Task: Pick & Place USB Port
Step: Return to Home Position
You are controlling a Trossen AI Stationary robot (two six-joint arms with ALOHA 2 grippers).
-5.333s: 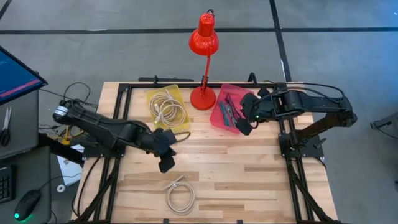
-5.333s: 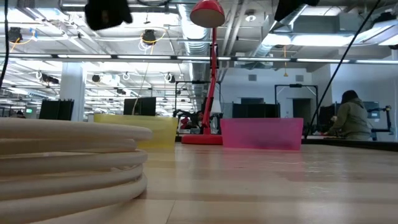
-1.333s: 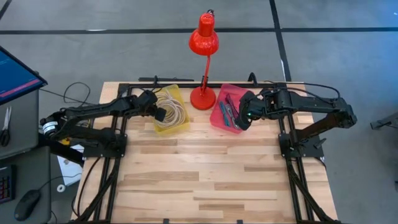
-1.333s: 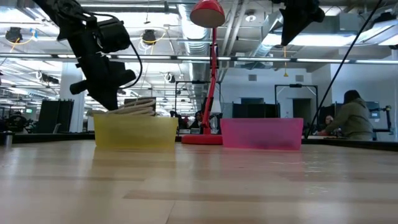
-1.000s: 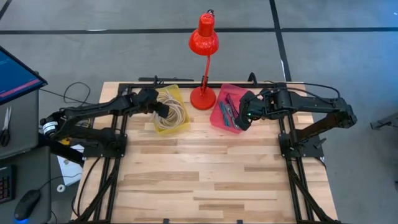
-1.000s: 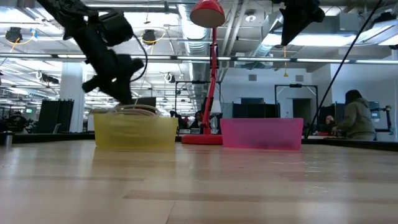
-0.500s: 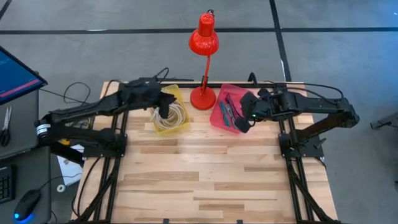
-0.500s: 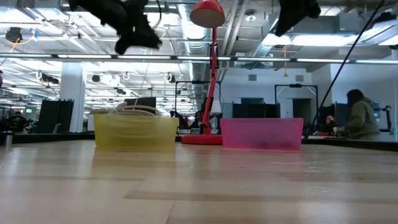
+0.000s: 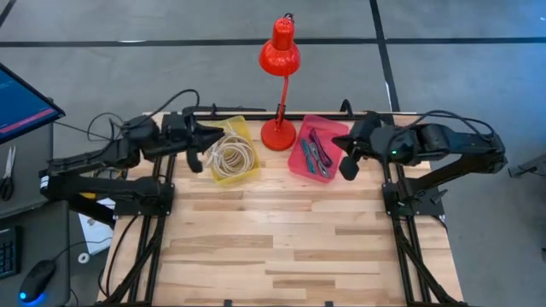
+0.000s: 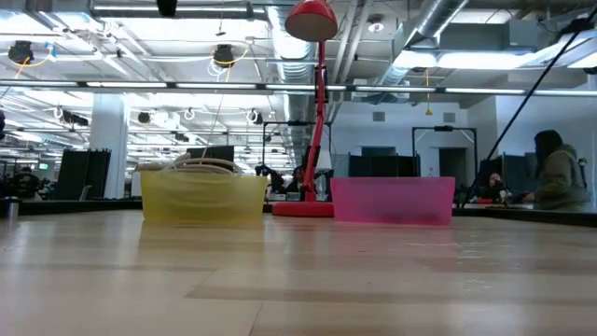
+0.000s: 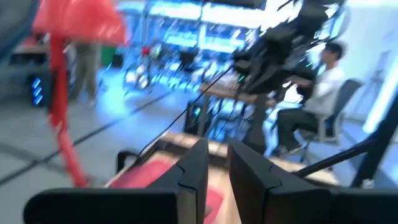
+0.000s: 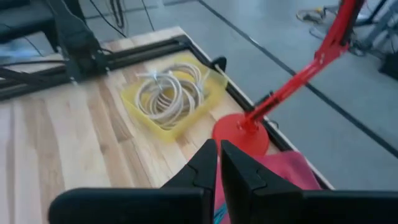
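Now the left pincer (image 11: 217, 147), slightly open and empty, hovers beside the yellow bin (image 9: 248, 175) holding coiled light brown USB cables (image 9: 230, 155), and just past the pink bin (image 9: 338, 128) with its charger cables (image 9: 314, 152) hangs the right pincer (image 12: 219, 145), clenched empty.

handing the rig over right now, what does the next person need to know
Left gripper: empty, slightly open, raised beside the yellow bin.
Right gripper: empty, shut, raised beside the pink bin.
Light brown USB cables lie coiled in the yellow bin; charger cables lie in the pink bin.
Done: no cable lies loose on the table.
Left: bring both arms to home.
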